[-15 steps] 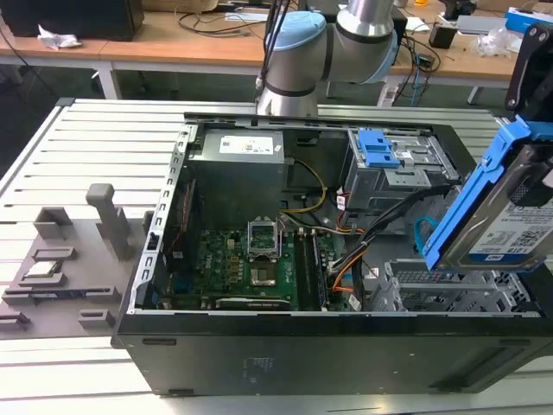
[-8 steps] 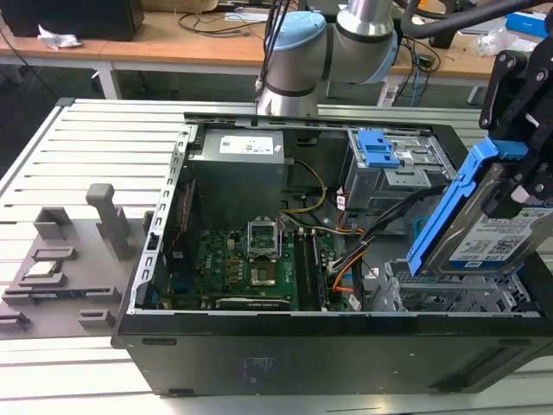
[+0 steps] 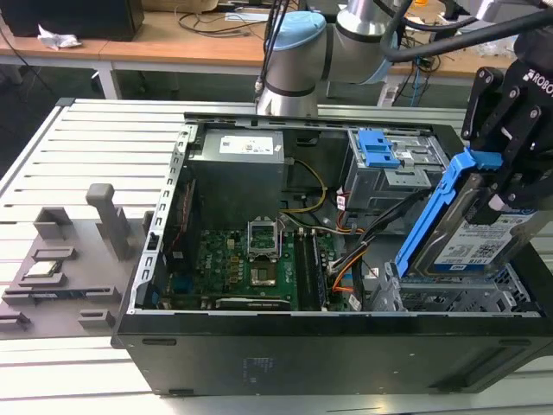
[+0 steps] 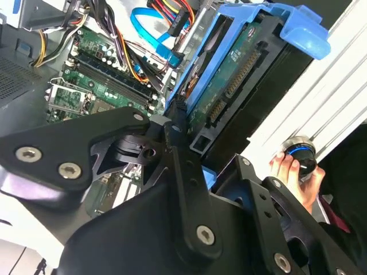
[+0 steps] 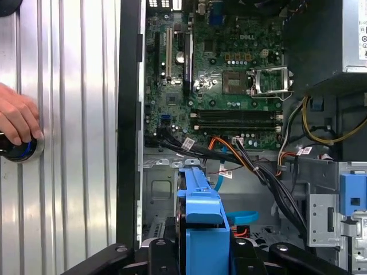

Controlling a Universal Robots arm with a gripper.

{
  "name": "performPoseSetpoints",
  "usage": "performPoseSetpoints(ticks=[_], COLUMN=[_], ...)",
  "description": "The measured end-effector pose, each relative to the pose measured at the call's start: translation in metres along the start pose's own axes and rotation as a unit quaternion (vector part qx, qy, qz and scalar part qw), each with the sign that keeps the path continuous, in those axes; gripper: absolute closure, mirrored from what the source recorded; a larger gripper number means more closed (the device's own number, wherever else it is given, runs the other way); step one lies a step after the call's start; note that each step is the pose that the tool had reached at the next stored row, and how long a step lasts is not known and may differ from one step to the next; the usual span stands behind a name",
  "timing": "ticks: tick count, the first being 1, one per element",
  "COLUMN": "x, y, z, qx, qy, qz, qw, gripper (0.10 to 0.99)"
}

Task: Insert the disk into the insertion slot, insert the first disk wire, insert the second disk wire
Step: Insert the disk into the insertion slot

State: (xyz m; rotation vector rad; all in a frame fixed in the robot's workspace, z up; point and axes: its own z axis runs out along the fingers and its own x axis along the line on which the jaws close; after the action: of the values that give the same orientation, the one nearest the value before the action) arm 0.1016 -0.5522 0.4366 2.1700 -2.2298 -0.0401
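— Holding anything?
— Yes, my jaws pinch the disk point(image 3: 473, 242) by its upper end.
— Where's the slot point(image 3: 432, 298)?
— Right under the disk's lower end, just above it or touching; I cannot tell which. The disk's long axis slopes down from my jaws toward it, tilted, not level.

A ribbed, silver-grey metal table point(image 3: 78, 138) is spread across the exterior view, its grooves running from 9 to 3 o'clock. Behind it, at 12 o'clock, a wooden desk point(image 3: 173, 47) on white legs point(image 3: 108, 82) is strewn with loose cables point(image 3: 216, 19). At 11 o'clock a dark box point(image 3: 78, 17) and crumpled white paper point(image 3: 56, 38) are laid on it. Dark floor point(image 3: 34, 91) is glimpsed beneath. Everything is evenly lit.
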Motion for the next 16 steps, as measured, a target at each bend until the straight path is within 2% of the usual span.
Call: performPoseSetpoints(ticks=[16], x=[0.0000], y=[-0.0011], z=[0.0312], qx=[0.0000], qy=[-0.0001], qz=[0.000], qw=[1.0000], gripper=[0.722])
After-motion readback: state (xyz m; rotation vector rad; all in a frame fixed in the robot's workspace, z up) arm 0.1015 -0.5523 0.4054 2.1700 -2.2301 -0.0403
